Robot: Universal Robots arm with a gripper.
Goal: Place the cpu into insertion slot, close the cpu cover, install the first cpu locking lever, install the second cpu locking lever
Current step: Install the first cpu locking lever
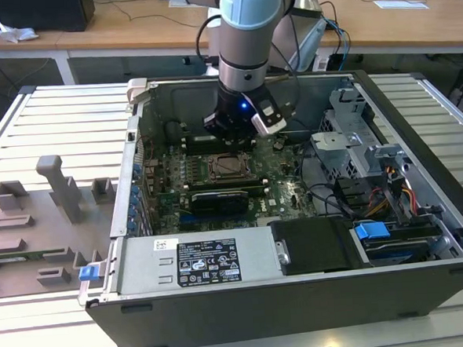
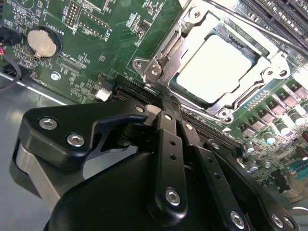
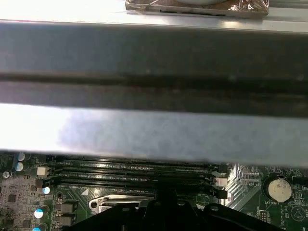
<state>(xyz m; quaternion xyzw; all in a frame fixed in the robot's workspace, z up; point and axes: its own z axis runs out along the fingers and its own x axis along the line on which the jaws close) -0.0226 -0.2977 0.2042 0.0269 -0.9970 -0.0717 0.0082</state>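
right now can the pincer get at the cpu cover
Probably yes: the pincer sits right at the edge of the cpu cover, which lies closed over the cpu, with nothing between them in the second wrist view.

The arm (image 1: 246,31) descends vertically from 12 o'clock, wrist pointing straight down; the gripper (image 2: 166,103) has its fingers pressed together.
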